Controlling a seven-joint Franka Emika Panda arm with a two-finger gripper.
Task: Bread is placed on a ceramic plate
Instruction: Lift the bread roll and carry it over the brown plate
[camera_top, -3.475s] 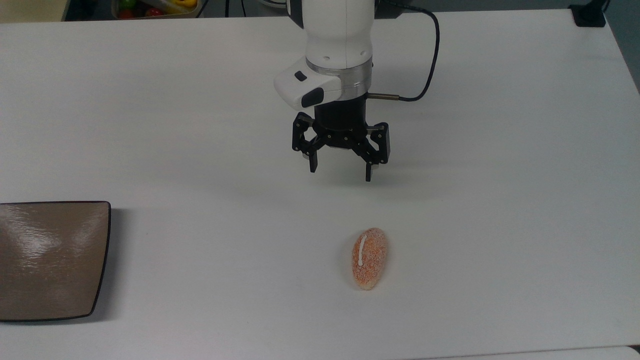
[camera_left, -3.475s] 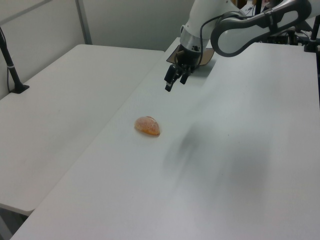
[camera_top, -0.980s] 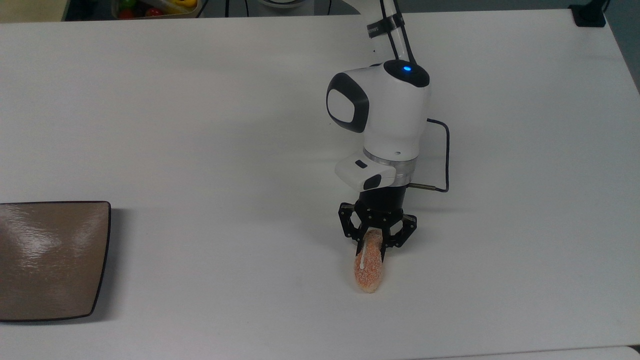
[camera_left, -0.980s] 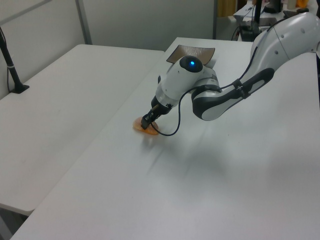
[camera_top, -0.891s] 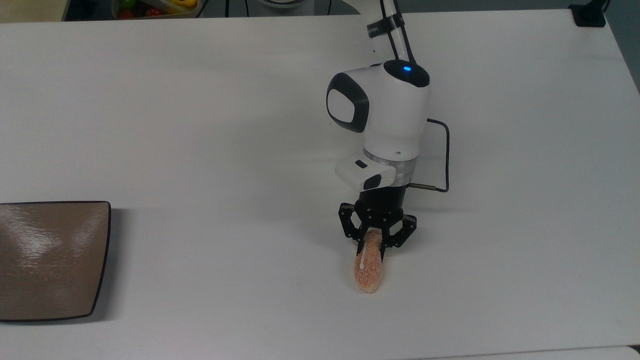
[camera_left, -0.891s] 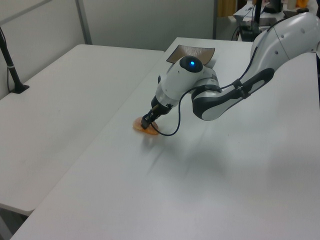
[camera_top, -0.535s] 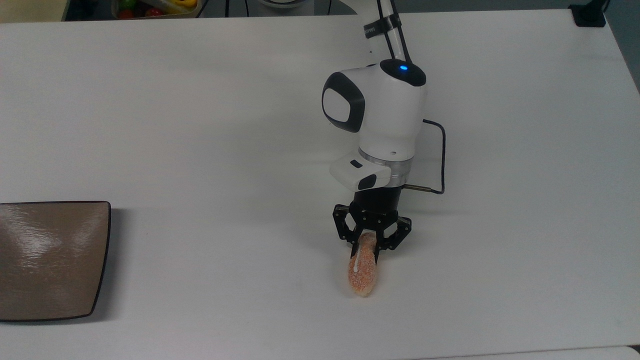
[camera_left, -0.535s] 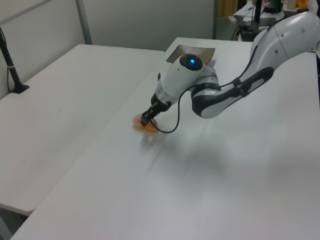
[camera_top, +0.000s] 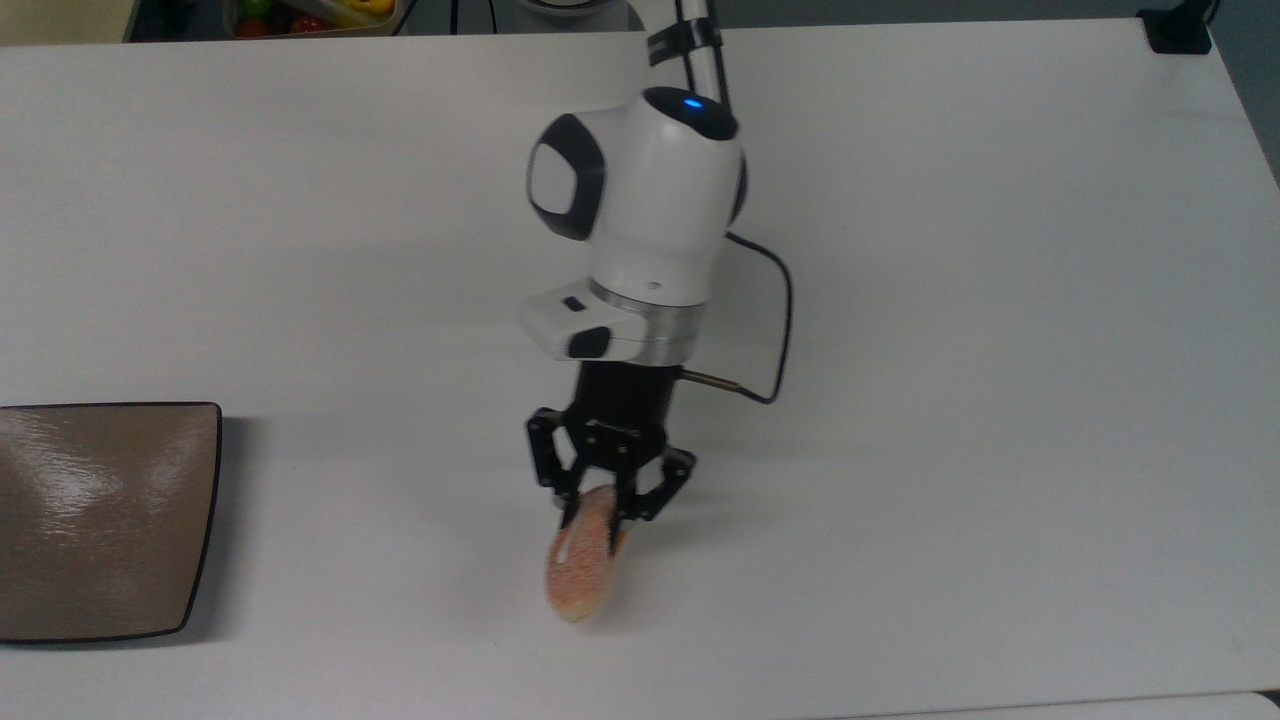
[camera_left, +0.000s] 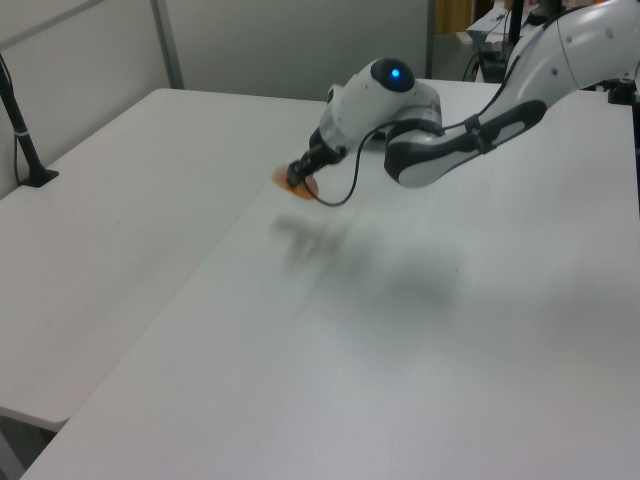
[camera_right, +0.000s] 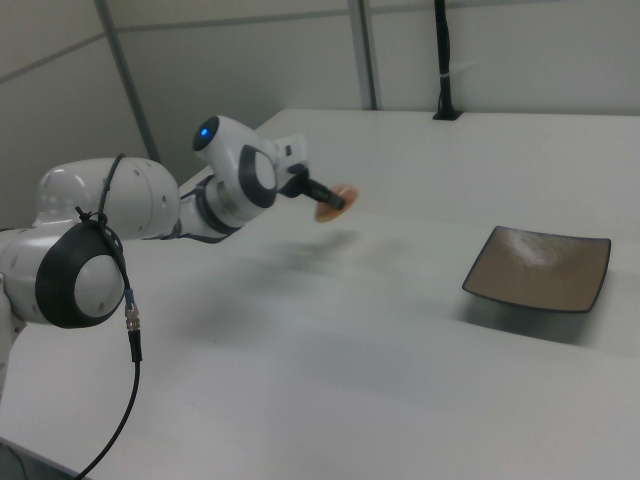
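The bread (camera_top: 581, 568), an orange-brown speckled roll with a white stripe, hangs in the air above the white table (camera_top: 1000, 300). My gripper (camera_top: 597, 524) is shut on its upper end. In the left view the bread (camera_left: 297, 184) is held by the gripper (camera_left: 299, 179) well above its shadow. In the right view the gripper (camera_right: 335, 203) carries the bread (camera_right: 330, 205) to the left of the ceramic plate (camera_right: 540, 267). In the top view the glossy brown square ceramic plate (camera_top: 95, 520) lies at the top view's left edge, far from the bread.
A tray of colourful items (camera_top: 310, 15) sits beyond the table's far edge in the top view. A black post (camera_left: 22, 130) stands on the neighbouring table in the left view. The same dark post (camera_right: 442, 60) rises at the back in the right view.
The gripper came down, shut on the bread and lifted it off the table. In the last half second it carried the bread toward the top view's left, nearer the plate.
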